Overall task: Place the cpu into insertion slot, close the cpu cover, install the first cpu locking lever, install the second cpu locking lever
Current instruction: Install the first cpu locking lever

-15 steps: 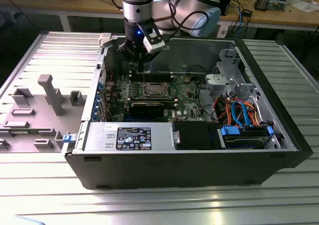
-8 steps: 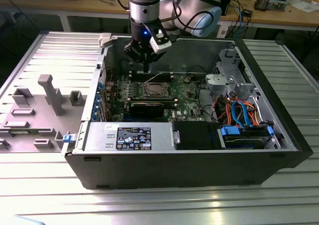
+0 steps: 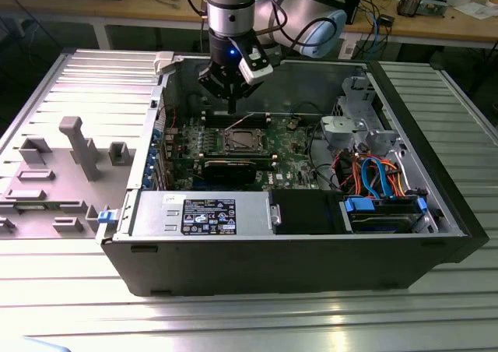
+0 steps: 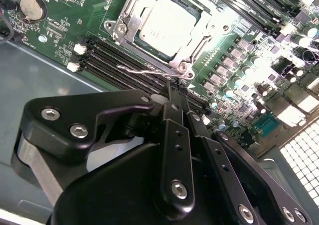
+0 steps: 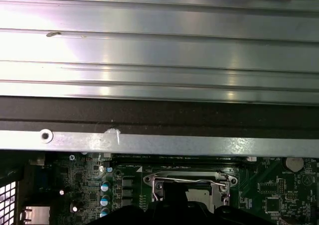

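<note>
The cpu (image 4: 167,26), a dull silver square, lies seated in the insertion slot (image 3: 243,140) on the green board. The cpu cover (image 4: 172,60) lies flat around it as a silvery frame. A thin wire locking lever (image 4: 142,70) sticks out along the socket's edge over the black memory slots. In the first wrist view a wire lever (image 5: 187,179) also runs across the socket's rim. My gripper (image 3: 231,104) hangs just above and behind the socket, its black fingers (image 4: 174,115) shut together with nothing between them. The tips (image 4: 172,88) are close to the loose lever's end.
The open computer case (image 3: 311,266) lies on a ribbed metal table. Black memory slots (image 4: 124,60) run beside the socket. A black graphics card (image 3: 229,169) sits in front of it. A drive cage (image 3: 354,126) and coloured cables (image 3: 373,177) are at the exterior view's right.
</note>
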Motion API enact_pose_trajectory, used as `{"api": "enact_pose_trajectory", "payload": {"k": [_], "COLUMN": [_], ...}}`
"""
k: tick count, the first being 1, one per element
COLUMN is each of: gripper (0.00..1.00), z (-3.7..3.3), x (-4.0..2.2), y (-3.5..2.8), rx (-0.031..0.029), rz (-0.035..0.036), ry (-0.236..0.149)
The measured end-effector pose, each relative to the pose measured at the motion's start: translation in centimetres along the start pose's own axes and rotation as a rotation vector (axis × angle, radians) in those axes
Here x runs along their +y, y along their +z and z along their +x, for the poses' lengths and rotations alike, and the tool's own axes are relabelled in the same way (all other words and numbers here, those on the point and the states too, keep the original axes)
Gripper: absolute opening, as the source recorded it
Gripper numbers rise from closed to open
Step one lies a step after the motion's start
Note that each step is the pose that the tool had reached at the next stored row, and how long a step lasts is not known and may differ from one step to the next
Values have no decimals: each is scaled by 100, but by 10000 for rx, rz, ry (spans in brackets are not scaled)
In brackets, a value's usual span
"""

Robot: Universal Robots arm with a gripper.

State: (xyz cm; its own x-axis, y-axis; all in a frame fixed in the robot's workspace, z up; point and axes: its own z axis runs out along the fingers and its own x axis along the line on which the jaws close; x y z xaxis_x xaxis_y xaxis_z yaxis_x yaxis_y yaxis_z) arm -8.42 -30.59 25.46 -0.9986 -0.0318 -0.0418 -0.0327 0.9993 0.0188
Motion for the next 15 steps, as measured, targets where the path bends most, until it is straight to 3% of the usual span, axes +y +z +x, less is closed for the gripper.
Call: {"api": "enact_pose_trajectory", "payload": {"k": [13,14,15], "gripper": [11,11,11], "z": [-4,-4,-5], "x": [0,0,-2], "y": [2,3,6], "rx": [-3,-5,-12], "rz": [0,-8,-59], "ry": [-1,-1,0]}}
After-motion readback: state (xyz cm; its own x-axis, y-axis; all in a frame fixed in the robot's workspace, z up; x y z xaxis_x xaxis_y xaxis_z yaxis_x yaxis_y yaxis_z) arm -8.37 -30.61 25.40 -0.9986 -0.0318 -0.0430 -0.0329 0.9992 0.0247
